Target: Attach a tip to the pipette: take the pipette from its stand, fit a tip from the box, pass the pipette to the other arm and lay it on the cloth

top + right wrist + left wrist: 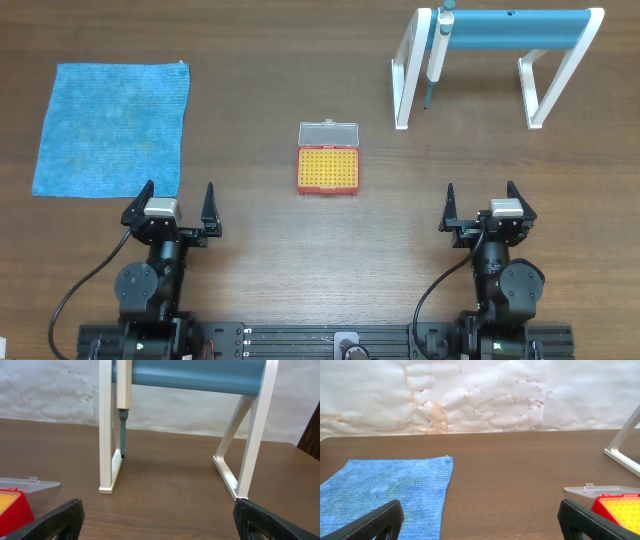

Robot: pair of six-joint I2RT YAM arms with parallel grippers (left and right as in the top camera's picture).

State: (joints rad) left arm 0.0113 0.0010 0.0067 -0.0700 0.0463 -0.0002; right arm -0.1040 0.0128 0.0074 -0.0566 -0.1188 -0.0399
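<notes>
A white and teal pipette (438, 55) hangs from the left end of its white stand with a teal bar (505, 28) at the back right; its shaft (122, 420) points down beside the stand's leg. An open red tip box (328, 170) with yellow tips and a clear lid lies mid-table; its corner (620, 510) and edge (12, 502) are in both wrist views. A blue cloth (112, 130) lies flat at the left (385, 492). My left gripper (172, 208) is open near the front left. My right gripper (480, 205) is open at the front right. Both hold nothing.
The brown wooden table (260, 80) spreads between cloth, box and stand. A white crinkled backdrop (480, 395) closes off the far edge. The stand's right leg (240, 460) slants outward.
</notes>
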